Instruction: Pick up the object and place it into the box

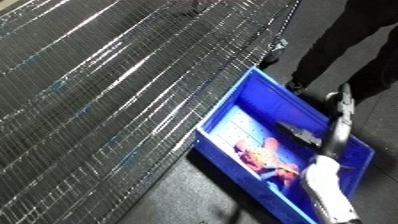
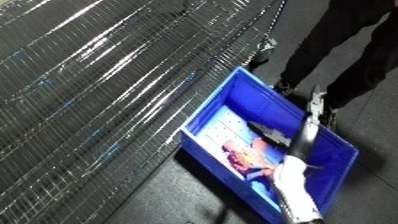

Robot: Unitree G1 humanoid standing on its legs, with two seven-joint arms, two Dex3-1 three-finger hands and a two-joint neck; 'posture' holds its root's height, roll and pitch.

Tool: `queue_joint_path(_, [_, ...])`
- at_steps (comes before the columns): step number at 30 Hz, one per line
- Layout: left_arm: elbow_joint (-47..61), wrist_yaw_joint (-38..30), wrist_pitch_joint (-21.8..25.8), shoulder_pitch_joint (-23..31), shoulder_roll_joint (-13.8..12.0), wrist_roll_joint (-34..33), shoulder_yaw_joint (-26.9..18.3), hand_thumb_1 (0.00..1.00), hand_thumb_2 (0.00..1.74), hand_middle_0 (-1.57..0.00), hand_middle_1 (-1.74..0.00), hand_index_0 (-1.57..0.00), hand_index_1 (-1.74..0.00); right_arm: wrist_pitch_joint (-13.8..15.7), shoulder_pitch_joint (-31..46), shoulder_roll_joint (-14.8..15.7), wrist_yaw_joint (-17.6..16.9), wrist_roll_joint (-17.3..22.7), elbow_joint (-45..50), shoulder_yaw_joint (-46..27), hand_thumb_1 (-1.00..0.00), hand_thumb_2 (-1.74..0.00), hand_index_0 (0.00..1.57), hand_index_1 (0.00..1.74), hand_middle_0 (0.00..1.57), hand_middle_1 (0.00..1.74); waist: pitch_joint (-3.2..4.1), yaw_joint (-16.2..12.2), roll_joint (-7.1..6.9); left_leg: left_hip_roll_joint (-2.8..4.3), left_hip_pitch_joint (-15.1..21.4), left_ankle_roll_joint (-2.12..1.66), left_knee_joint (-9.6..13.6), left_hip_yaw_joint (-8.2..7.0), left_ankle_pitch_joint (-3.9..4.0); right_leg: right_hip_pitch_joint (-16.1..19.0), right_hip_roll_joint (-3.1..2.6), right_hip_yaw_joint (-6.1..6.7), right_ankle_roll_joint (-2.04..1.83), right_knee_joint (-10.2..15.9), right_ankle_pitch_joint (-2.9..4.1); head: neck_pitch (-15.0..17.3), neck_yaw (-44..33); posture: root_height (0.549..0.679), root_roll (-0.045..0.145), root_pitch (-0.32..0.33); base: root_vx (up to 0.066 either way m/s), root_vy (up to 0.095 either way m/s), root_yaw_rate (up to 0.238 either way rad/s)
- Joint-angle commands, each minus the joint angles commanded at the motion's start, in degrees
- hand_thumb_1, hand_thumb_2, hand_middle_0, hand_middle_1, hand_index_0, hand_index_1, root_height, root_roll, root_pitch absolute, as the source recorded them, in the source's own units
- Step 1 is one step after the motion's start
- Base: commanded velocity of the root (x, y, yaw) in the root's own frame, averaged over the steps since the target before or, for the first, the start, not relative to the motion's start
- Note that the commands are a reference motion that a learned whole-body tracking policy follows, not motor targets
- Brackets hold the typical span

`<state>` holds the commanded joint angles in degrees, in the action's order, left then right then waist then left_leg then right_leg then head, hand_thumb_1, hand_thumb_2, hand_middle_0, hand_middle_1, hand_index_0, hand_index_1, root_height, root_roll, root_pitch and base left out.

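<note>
Blue plastic bin [image 1: 266,95] on dark floor beside wire-mesh shelf [image 1: 98,75], pink crinkled object [image 1: 262,157] lying inside it, right robot hand [image 1: 298,131] above the bin, finger pose unclear, both views alike.

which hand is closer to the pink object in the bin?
Right. The right hand hangs over the blue bin, just above the pink object. The left hand isn't in view.
</note>
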<state>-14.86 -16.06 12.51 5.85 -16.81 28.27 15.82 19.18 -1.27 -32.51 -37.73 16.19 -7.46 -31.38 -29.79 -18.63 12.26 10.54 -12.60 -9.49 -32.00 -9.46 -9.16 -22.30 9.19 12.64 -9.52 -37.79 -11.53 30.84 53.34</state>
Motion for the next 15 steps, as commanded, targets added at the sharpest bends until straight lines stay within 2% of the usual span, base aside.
queue_joint_path(9, [2.1,-1.0,-0.9,0.5,-0.7,-0.9,-5.0,1.00,1.74,-1.57,-1.74,-1.57,-1.74,-2.2,1.3,3.2,6.7,-2.1,7.9,6.5,0.00,0.00,0.00,0.00,0.00,0.00,0.00,3.8,-3.19,0.73,-0.6,-0.04,-0.4,2.48,0.85,1.1,-0.81,-1.70,0.05,-0.5,0.64,2.3,-9.9,0.633,0.105,-0.148,-0.048,-0.017,0.187])
queue_joint_path(15, [4.9,-1.6,-1.3,1.6,-0.6,-0.3,-7.7,1.00,1.74,-1.57,-1.74,-1.57,-1.74,-3.3,0.8,5.3,10.2,-2.0,10.4,10.8,0.00,0.00,0.00,0.00,0.00,0.00,0.00,7.2,-5.11,0.74,-1.6,-0.03,-0.9,4.27,1.25,1.4,-1.16,-2.62,0.08,-0.9,0.93,4.8,-19.5,0.631,0.092,-0.159,-0.044,-0.010,0.149])
